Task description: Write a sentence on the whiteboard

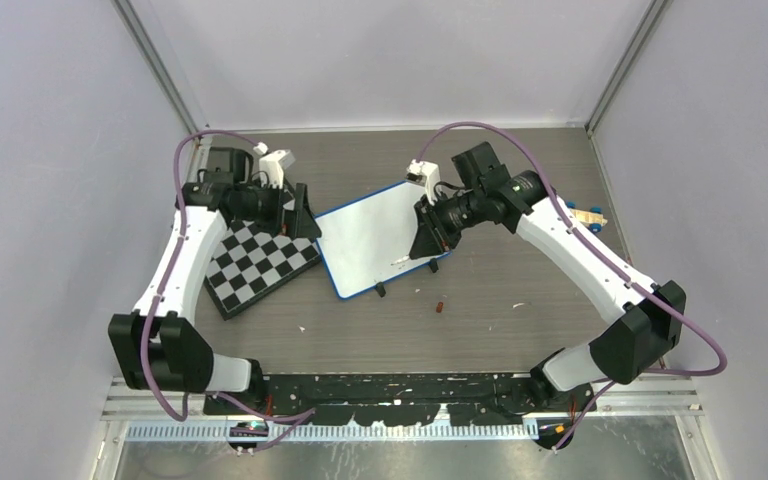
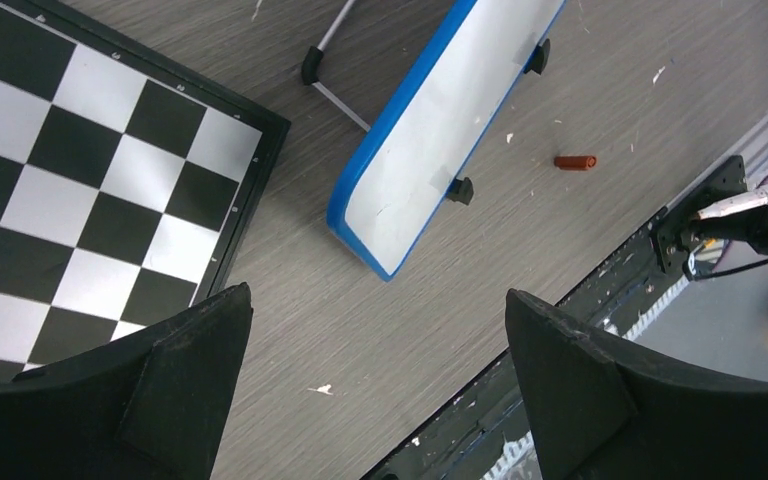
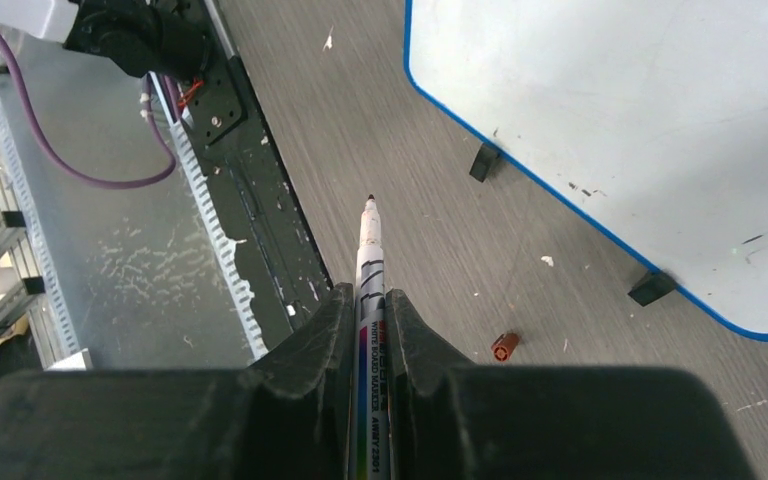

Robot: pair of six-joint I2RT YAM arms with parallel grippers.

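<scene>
The whiteboard (image 1: pixel 372 238), white with a blue frame and black clip feet, lies mid-table; it also shows in the left wrist view (image 2: pixel 445 115) and the right wrist view (image 3: pixel 640 110). I see no written words on it, only a few tiny specks. My right gripper (image 1: pixel 424 244) (image 3: pixel 368 292) is shut on a white whiteboard marker (image 3: pixel 369 250), uncapped, with its tip over the table beside the board's near edge. My left gripper (image 1: pixel 303 224) (image 2: pixel 377 295) is open and empty, held above the table between the chessboard and the whiteboard.
A black-and-white chessboard (image 1: pixel 260 265) (image 2: pixel 80 190) lies left of the whiteboard. The brown-red marker cap (image 1: pixel 441 306) (image 2: pixel 575 162) (image 3: pixel 504 347) lies on the table near the board's front. A small wooden object (image 1: pixel 588 218) sits at the far right. The black base rail (image 1: pixel 400 388) runs along the near edge.
</scene>
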